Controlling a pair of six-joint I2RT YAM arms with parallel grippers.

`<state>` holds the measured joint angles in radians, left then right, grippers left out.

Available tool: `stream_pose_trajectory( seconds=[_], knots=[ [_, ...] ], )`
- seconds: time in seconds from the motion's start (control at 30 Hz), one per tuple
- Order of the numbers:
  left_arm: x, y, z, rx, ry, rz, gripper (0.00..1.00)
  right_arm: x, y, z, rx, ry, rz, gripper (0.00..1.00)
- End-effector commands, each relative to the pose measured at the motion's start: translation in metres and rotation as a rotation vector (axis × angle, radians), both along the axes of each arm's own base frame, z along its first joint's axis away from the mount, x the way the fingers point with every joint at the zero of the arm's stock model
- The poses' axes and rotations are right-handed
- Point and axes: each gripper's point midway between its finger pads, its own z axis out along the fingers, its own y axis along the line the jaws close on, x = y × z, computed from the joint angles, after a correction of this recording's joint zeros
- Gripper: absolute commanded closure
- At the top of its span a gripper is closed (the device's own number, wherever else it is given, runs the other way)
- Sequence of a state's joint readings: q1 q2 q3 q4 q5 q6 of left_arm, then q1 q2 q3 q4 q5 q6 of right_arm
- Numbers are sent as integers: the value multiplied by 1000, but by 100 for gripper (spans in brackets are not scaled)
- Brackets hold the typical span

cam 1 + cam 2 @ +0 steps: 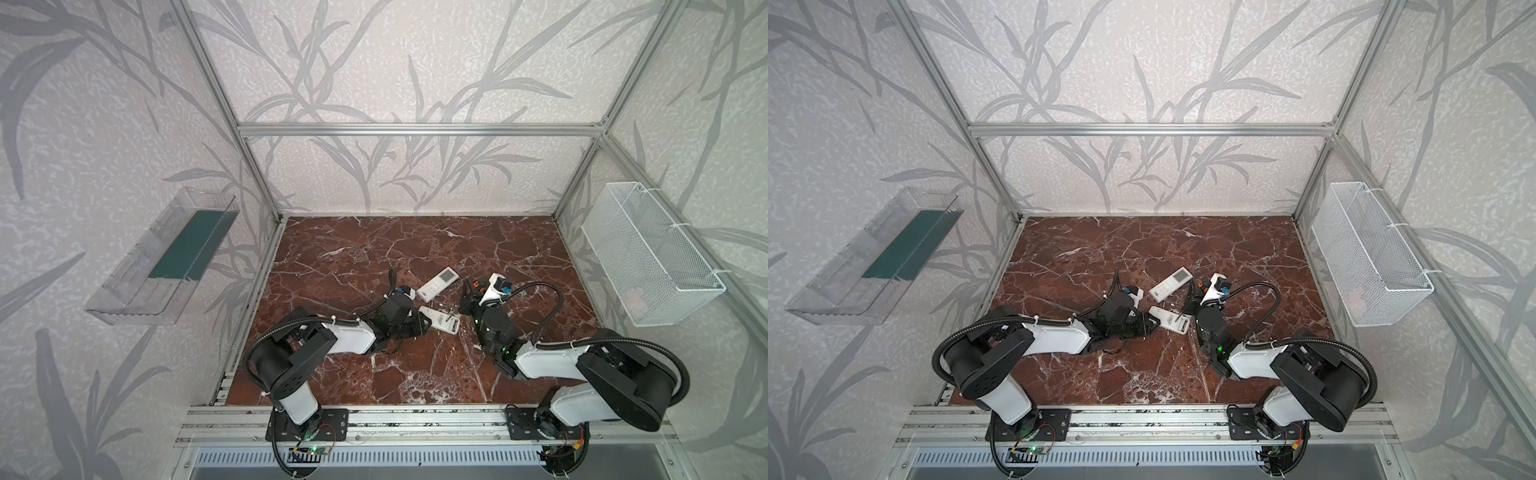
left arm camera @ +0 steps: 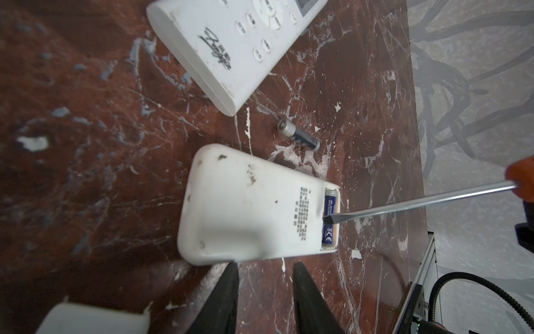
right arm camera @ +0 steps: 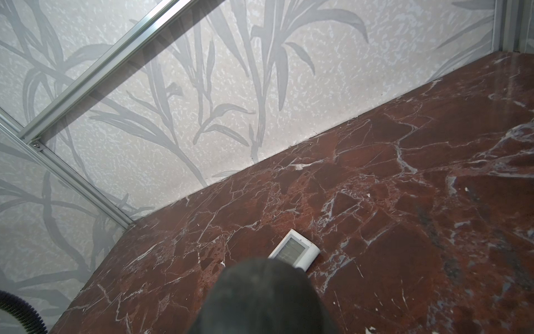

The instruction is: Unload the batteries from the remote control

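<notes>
A white remote control [image 2: 248, 205] lies face down on the marble table, its battery bay open at one end. A blue battery [image 2: 330, 212] sits in the bay. The flat tip of a screwdriver [image 2: 419, 201] rests on that battery. Its orange handle [image 1: 478, 286] is in my right gripper [image 1: 473, 293], which is shut on it. In the right wrist view a dark blur hides the jaws. A loose dark and silver battery [image 2: 299, 135] lies on the table beside the remote. My left gripper [image 2: 265, 267] stands open at the remote's closed end with bare table between its fingers.
A second white remote [image 1: 437, 284] lies face up just behind the first. A small white cover [image 2: 92, 318] lies near my left gripper. A clear bin [image 1: 166, 257] hangs on the left wall and a white wire basket [image 1: 648, 257] on the right.
</notes>
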<state>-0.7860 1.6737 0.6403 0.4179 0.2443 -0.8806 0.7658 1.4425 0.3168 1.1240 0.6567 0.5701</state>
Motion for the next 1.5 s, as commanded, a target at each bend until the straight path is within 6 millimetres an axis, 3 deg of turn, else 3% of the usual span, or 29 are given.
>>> stream_pose_trajectory(
  seconds=[0.0, 0.27, 0.47, 0.6, 0.7, 0.87, 1.17, 1.47],
  knots=[
    [4, 3, 9, 11, -36, 4, 66, 6, 2, 17, 22, -50, -10, 100],
    [6, 2, 20, 29, -71, -17, 66, 17, 3, 37, -99, -36, 47, 100],
    [4, 0, 25, 36, -86, -38, 66, 38, 3, 41, -270, 16, 127, 100],
    [-2, 0, 23, 46, -81, -49, 66, 55, -2, 31, -352, 65, 155, 100],
    [-11, 3, 21, 60, -73, -57, 66, 61, 10, 27, -426, 73, 213, 100],
    [-29, -4, 13, 79, -53, -102, 68, 67, 26, 2, -475, 111, 307, 100],
    [-28, -9, -5, 35, -2, -65, 69, 63, 48, -15, -405, 157, 424, 100],
    [4, 10, -6, 10, 4, 41, 69, 36, 48, -22, -307, 203, 480, 100]
  ],
)
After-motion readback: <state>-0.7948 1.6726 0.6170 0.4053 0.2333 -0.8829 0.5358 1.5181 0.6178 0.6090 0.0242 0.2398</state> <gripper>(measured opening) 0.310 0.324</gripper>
